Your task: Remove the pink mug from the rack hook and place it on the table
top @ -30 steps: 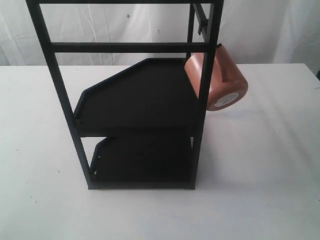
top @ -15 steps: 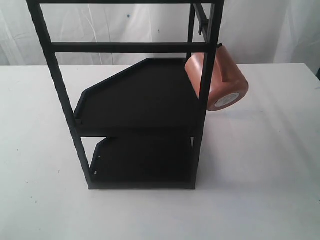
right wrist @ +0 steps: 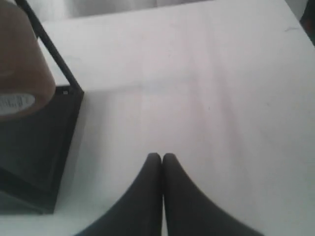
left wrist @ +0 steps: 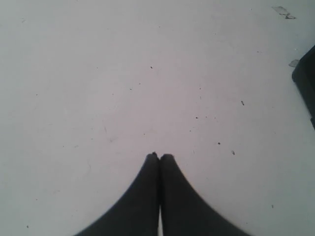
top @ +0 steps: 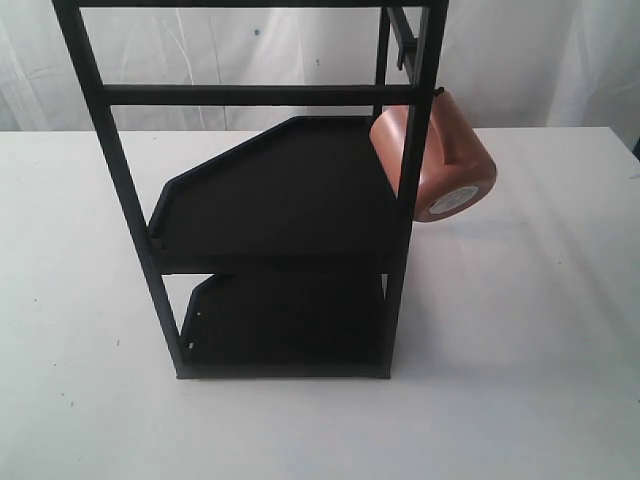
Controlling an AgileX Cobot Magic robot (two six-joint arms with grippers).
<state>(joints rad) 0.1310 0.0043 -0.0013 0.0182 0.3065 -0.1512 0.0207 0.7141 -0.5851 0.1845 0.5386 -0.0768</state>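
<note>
My right gripper sat clenched on nothing with the mug hanging on its hook, so I judged opening and reaching came next.

- The left gripper is a pair of smooth, matte black fingers. Each is broad at the base and curves inward to a narrow, rounded tip. They show dark against the wide plain white tabletop beneath them.
- A thin straight seam runs between the two fingers. The tips touch, and a pale sliver shows low in the seam.
- The right gripper looks the same over that tabletop: two black, horn-shaped fingers, soft-edged and slightly blurred, with rounded tips pressed together.
</note>
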